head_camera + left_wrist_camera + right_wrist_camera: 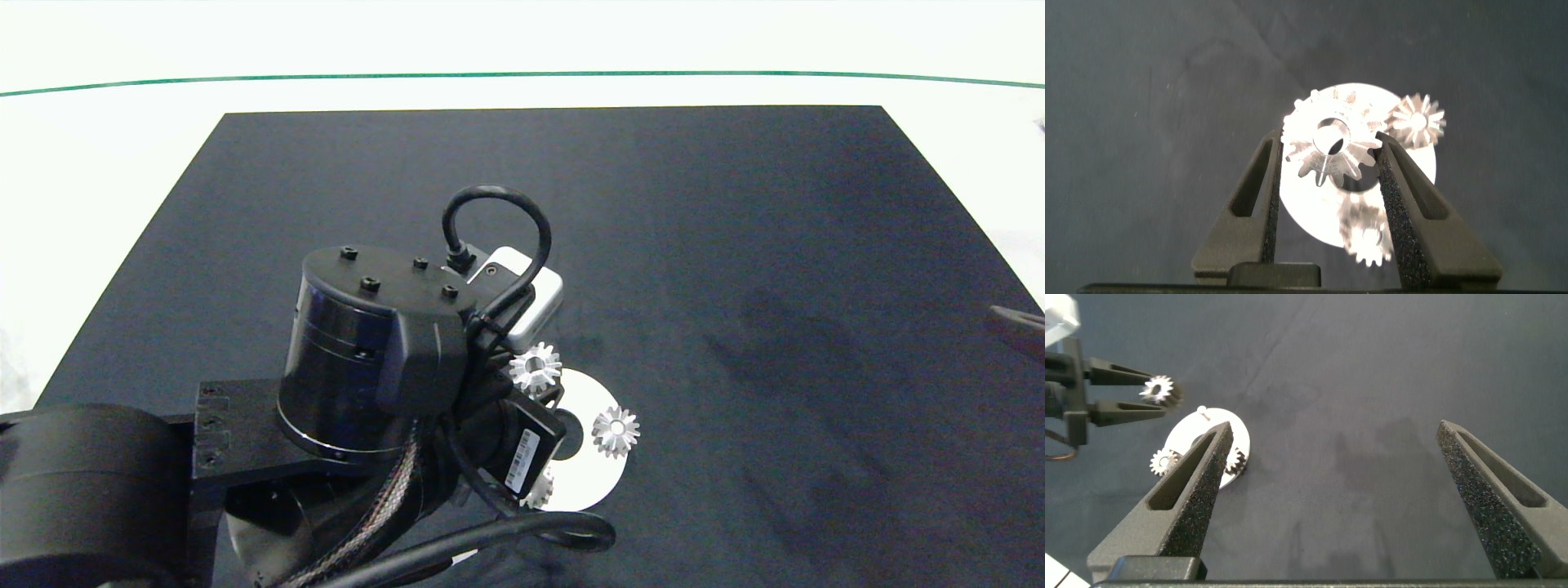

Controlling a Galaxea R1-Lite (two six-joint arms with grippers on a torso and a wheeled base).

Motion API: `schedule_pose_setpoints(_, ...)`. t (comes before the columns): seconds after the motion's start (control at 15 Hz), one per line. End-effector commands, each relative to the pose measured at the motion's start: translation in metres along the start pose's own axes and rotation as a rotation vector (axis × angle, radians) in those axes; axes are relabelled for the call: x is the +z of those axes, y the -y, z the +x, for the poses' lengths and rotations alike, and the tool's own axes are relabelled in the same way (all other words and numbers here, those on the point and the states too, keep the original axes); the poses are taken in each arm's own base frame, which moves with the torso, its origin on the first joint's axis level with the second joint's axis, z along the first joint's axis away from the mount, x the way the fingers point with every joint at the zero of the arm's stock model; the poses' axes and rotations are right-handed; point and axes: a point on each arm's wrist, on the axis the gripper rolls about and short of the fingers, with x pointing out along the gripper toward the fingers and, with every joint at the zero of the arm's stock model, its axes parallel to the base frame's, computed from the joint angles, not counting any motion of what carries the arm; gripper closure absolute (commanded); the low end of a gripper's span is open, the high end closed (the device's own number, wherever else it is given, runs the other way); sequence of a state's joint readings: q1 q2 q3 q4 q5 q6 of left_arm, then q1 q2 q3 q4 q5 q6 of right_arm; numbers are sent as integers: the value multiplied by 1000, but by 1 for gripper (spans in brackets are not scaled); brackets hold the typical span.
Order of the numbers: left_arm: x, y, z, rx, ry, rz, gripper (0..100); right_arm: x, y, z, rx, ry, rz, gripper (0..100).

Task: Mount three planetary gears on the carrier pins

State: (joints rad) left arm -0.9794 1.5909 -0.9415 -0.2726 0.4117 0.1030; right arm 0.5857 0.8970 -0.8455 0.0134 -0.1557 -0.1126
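Left gripper [1329, 155] is clamped on one planetary gear [1327, 145], held above the white carrier disc [600, 469] on the black mat [735, 245]. Two further gears [615, 431] [539, 490] sit on carrier pins on that disc; the third pin [1203, 410] stands bare. Right gripper [1335, 486] hangs wide open, well apart from the disc, near the mat's edge.

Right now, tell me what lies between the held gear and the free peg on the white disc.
Nothing: in the right wrist view the gear in the left tool hangs above the peg, with bare air between.
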Motion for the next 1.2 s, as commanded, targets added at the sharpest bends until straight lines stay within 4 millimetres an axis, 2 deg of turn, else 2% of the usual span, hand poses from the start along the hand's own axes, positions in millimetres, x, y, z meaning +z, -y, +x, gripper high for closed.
schedule_pose_setpoints(0.07,-4,12,28,6,-46,30,78,0,0,1,0,-3,-1,0)
schedule_pose_setpoints(0.2,-8,18,42,6,-70,45,78,0,0,1,0,-3,-1,0)
schedule_pose_setpoints(0.4,-13,14,55,30,-77,38,78,0,0,1,0,-4,-2,0)
schedule_pose_setpoints(1.07,-16,8,56,48,-88,49,78,0,0,1,0,-4,-2,0)
schedule_pose_setpoints(1.2,-17,0,58,72,-95,41,78,0,0,1,0,-4,-2,0)
